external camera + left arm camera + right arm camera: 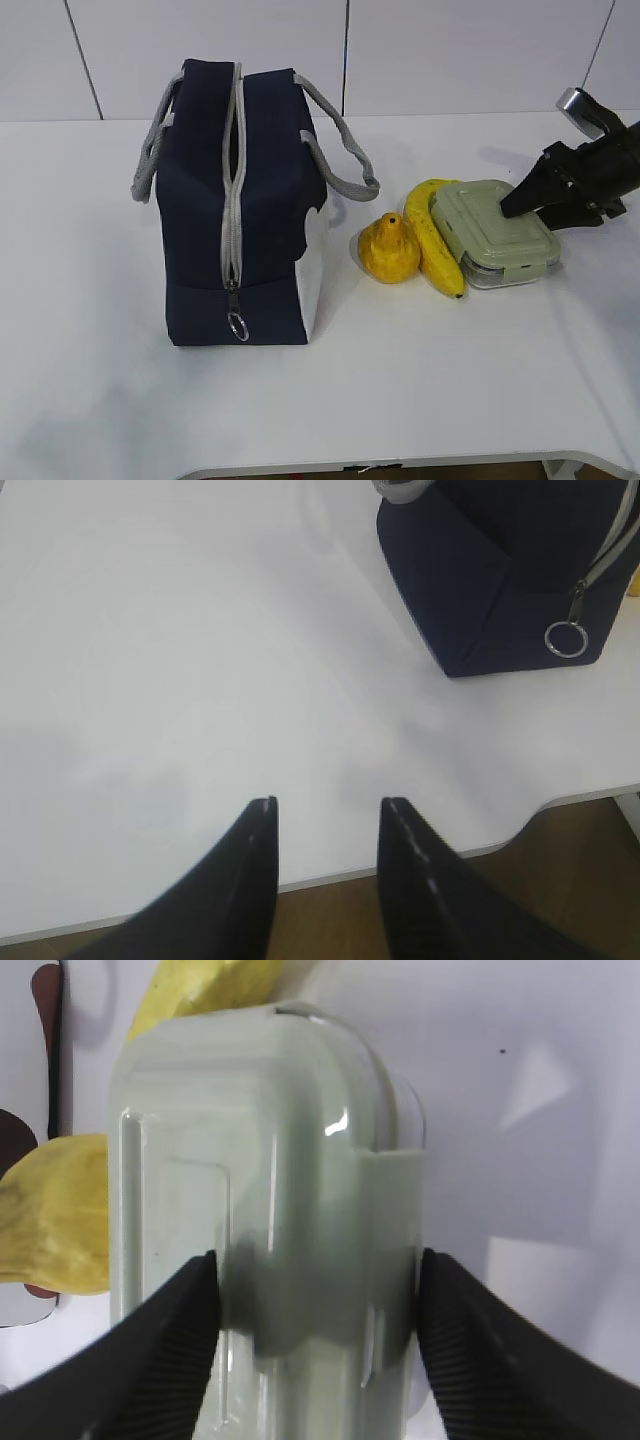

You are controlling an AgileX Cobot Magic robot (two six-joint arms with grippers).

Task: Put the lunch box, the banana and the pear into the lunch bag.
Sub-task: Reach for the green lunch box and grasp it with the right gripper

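From the exterior view we see the lunch bag [238, 210] standing upright on the left half of the white desk [420, 400], its grey zipper running over the top and down the near end to a ring pull [237, 326]; what lies inside we cannot tell. The lunch box [493, 233] sits toward the right edge of the desk, green lid on, contents not visible. The banana [435, 235] lies against its left side, and the pear [389, 247] touches the banana, between it and the bag. The right gripper [530, 200] reaches in from the right edge over the box's far end.

In the left wrist view, the left gripper [325, 825] hangs over bare desk near the front edge, fingers partly apart and holding nothing, with the bag's lower corner and ring pull up right.

In the right wrist view, the right gripper's fingers [160, 1350] stand wide astride the lunch box's right edge, one over the lid and the other past its outer side; banana and pear show beyond.
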